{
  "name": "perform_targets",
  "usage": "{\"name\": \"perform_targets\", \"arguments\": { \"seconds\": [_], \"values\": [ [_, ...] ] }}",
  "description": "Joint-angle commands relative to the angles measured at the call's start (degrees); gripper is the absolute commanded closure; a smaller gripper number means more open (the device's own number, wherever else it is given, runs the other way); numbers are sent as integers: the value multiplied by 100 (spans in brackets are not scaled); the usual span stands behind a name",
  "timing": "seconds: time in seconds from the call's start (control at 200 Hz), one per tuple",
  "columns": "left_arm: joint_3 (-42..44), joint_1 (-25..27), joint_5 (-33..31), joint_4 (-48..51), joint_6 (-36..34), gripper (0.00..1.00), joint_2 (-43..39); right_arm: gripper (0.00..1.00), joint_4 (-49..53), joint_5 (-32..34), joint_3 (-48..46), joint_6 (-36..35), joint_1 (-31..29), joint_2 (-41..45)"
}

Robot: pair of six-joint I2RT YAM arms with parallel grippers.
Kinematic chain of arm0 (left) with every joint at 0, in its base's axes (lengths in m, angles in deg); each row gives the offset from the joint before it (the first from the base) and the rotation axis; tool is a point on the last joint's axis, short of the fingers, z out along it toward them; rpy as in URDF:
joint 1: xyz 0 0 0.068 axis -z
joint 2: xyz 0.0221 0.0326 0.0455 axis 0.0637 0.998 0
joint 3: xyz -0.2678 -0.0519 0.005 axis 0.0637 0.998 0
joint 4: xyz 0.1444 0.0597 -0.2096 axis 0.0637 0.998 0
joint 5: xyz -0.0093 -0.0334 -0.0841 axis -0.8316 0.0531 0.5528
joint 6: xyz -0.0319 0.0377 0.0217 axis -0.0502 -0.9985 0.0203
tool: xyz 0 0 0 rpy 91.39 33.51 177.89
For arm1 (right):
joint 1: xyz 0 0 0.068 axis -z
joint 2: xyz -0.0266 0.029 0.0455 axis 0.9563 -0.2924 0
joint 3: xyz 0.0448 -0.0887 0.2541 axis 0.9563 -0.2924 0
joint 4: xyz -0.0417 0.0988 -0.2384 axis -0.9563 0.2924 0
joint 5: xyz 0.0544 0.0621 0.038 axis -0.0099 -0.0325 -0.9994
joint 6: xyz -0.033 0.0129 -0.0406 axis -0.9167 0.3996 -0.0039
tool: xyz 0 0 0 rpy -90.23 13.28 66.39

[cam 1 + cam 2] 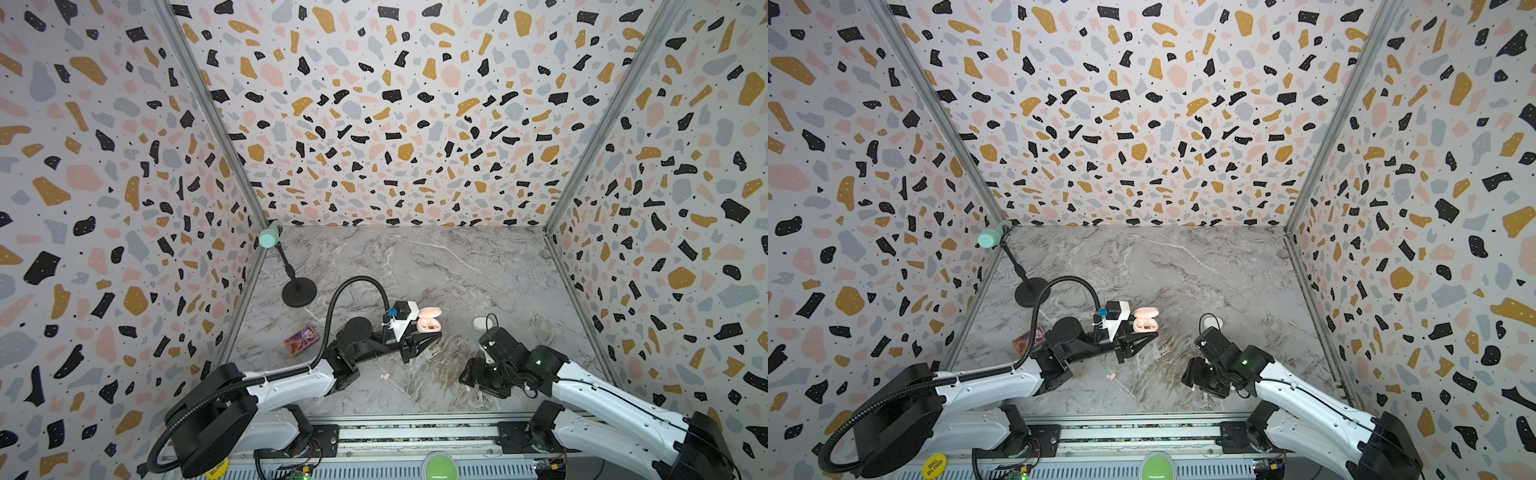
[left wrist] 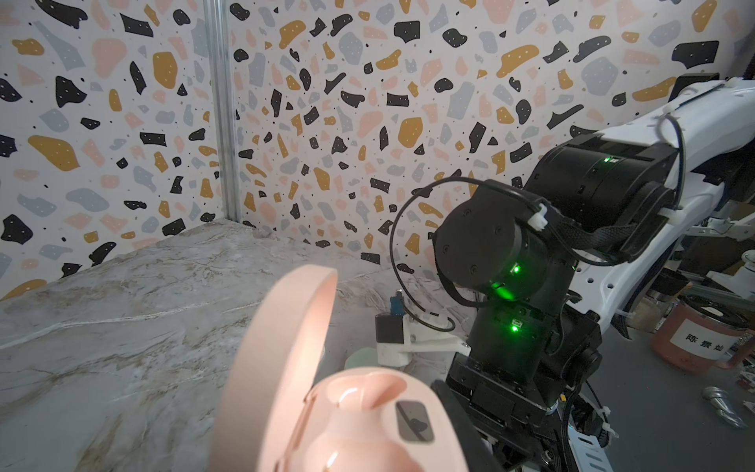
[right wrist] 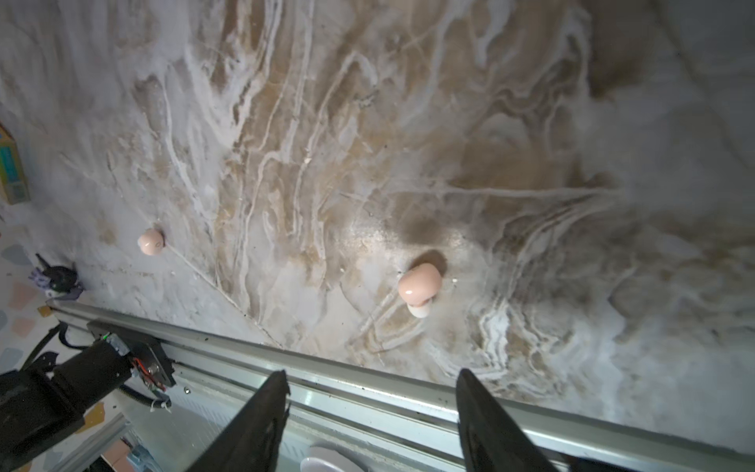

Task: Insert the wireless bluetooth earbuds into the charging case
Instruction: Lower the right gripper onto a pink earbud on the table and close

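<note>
The pink charging case [image 2: 367,429] fills the near edge of my left wrist view, hinged open, its sockets bare. My left pincer [image 1: 434,338] is pressed together on it. 1 black finger [image 2: 453,408] lies along the case's side, and the other is hidden behind the case. In both top views the case sits right at that pincer's tips, with its raised half on the far side from my arm.

My right pincer [image 3: 372,372] is spread and pinches nothing. It points down at the marble table [image 3: 531,122], with the metal front rail [image 3: 592,437] running under its fingertips in the right wrist view. 1 pink earbud [image 3: 420,286] lies on the table just beyond the gap between the 2 fingers. It touches neither finger, and its white ear tip is turned toward me.

A 2nd pink earbud [image 3: 150,241] lies well off to the side of this pincer, toward my left arm. In a top view it lies between my 2 arms, apart from both pincers.

A pale oval case [image 1: 482,323], closed, lies on the table behind my right wrist, well apart from the pink case. A small colourful box [image 1: 300,340] lies beyond my left arm, far from that pincer's tips. A stand with a mint-green head [image 1: 270,237] stands in the far corner on that same side.
</note>
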Motion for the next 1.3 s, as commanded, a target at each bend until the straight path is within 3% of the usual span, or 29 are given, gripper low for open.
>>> {"name": "perform_targets", "arguments": {
  "seconds": [0.0, 0.476, 1.292],
  "values": [
    [88, -32, -59, -168, -129, 92, -162, 38, -153, 476, -72, 788, -117, -23],
    [192, -33, -124, -75, -228, 92, -313, 49, -519, 696, -200, 1259, -193, -736],
    [296, -36, -202, -119, -252, 93, -370, 66, -464, 604, 73, 753, -186, -1772]
  ]
}}
